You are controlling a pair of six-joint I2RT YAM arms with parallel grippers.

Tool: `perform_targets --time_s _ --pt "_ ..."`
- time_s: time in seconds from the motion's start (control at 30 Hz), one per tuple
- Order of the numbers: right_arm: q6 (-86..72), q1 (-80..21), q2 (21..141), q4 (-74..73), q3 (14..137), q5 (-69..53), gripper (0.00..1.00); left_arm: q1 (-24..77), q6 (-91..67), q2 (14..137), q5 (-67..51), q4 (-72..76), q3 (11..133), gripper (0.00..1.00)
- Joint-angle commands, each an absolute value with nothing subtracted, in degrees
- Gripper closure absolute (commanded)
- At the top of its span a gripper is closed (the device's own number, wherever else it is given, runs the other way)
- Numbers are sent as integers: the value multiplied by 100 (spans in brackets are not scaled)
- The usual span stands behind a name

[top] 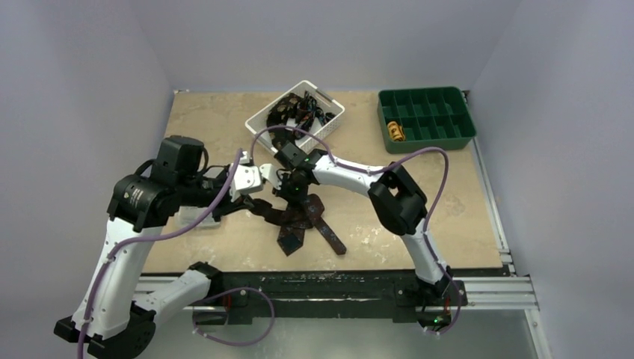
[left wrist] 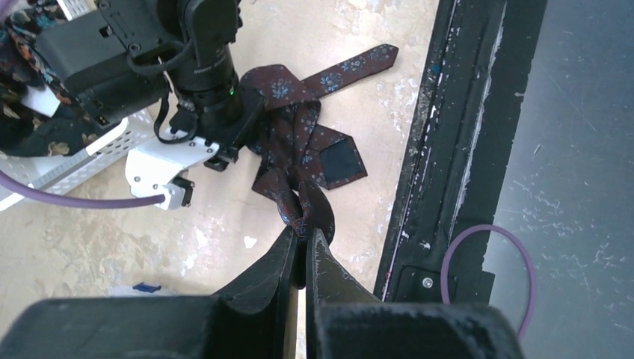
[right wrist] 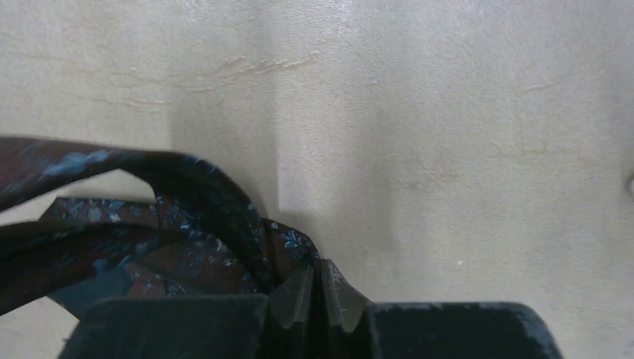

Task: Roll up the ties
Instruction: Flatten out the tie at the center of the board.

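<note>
Left end effector point(left wrist: 305, 243) clamps the tie point(left wrist: 295, 142), right end effector point(right wrist: 318, 288) pinches it too. It's bunched between them, long ends trailing toward the bottom of the top view

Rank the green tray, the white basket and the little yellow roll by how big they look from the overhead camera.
1. Green tray and white basket: these look about alike, too close to rank.
2. Yellow roll, inside the tray: by far the smallest.
</note>
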State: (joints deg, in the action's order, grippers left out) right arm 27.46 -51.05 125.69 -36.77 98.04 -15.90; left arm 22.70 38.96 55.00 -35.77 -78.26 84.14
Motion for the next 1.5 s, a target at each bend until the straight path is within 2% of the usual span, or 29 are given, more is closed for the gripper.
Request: perform_targets --time_s 0.0,0.13,0.23,0.27,0.3,0.33,0.47,0.57,0.7,0.87,1.03,1.2,1.3,1.47 --pt "3041 -5032 12065 -3875 10063 -1224 100 2298 3512 5505 -3354 -7316 8253 100" --pt "2246 -4128 11040 -3579 10176 -1363 100 2153 2851 5662 -3187 -6880 8170 100" --pt "1304 -2957 9762 -2775 9060 -2099 100 1710 2410 5761 -3477 -6689 8139 100" --pt "1142 -2680 9333 -2592 8537 -2262 82 1539 2232 5811 -3453 -6650 8134 100" --pt "1067 -2514 8938 -2493 8021 -2299 59 1376 2070 5886 -3413 -6688 8161 100" --pt "1127 -2426 8602 -2551 7568 -2247 47 1150 1985 5962 -3450 -6769 8198 100" --pt "1025 -2109 7484 -2646 6445 -1891 43 243 1648 6127 -3606 -6946 8330 100" --pt "945 -1970 7100 -2251 6246 -1519 45 168 1690 6154 -3558 -7021 8375 100" --pt "1164 -1992 7788 -2143 6664 -1863 42 176 1800 6215 -3515 -7167 8428 100" --pt "1515 -2251 9627 -2741 8382 -1637 40 174 1921 6134 -3034 -7227 8559 100" --pt "1811 -2420 10473 -1911 9007 -1587 38 151 2039 6025 -2639 -7339 8395 100" --pt "2100 -2521 11936 -2868 10741 -1721 33 152 1858 6070 -2495 -7349 8297 100" --pt "2406 -2552 12269 -3165 11049 -1623 31 152 1846 6147 -2462 -7350 8303 100" --pt "2433 -2575 12423 -3314 11101 -931 35 156 1852 6201 -2478 -7279 8319 100"
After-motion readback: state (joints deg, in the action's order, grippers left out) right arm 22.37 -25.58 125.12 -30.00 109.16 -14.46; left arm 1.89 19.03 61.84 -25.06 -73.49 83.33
